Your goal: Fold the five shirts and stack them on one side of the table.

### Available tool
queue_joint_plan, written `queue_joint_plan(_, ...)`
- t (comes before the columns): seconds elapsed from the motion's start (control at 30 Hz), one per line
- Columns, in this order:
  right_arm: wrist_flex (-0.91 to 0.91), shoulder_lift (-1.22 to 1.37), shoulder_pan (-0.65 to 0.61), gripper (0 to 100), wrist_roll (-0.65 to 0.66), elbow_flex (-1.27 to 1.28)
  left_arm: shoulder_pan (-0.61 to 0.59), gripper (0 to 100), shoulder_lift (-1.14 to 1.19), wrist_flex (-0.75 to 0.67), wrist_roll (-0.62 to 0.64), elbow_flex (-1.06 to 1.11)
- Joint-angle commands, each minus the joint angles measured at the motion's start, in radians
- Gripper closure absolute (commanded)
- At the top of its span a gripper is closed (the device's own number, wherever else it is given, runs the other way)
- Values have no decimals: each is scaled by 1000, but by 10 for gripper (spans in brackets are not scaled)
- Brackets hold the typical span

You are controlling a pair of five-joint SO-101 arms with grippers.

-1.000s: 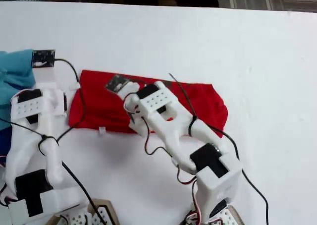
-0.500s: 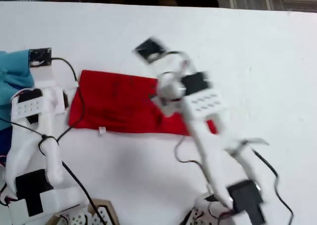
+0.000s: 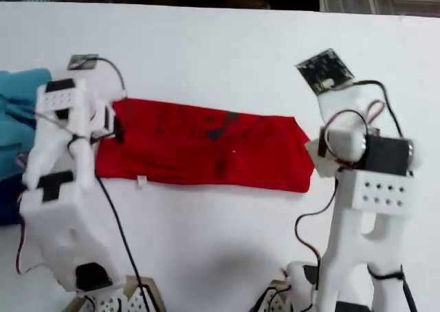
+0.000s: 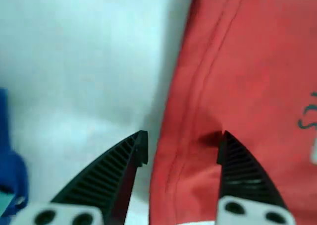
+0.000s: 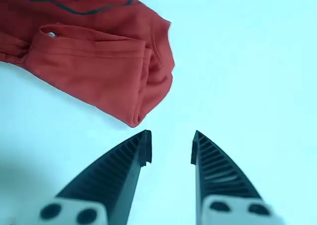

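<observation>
the left jaws are standing apart, straddling the left hem of the red shirt (image 4: 247,61): one tip is hanging over bare table (image 4: 74,61), the other is sitting over the red cloth at a small pucker. the right jaws are also gaping, hovering over bare table just beside the shirt's folded right corner (image 5: 143,101), with a strip of white showing between tips and cloth.

the red shirt (image 3: 206,143) is lying as a long folded band across the middle of the table (image 3: 206,44), with the left arm (image 3: 62,154) at one end and the right arm (image 3: 364,174) at the other. wide white surface is lying open beyond the shirt up to the far edge, and to the right of the right arm. at the left edge a light blue cloth (image 3: 20,106) is crowding in close to the left arm, with something darker blue (image 3: 7,202) below it.

a second ago the right arm was lying across the middle of the shirt; it has since swung off to the right end, uncovering the whole band. the left arm has pushed forward to the shirt's left end.
</observation>
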Motion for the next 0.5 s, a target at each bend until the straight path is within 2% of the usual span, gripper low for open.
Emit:
queue_joint_plan(0.0,27,-67,27,865,8,-31,48,751,107,127,5,-197)
queue_joint_plan(0.3,38,-91,147,865,8,-31,48,751,440,471,5,-641)
queue_joint_plan(0.47,39,-94,170,865,9,-29,43,752,539,511,5,-773)
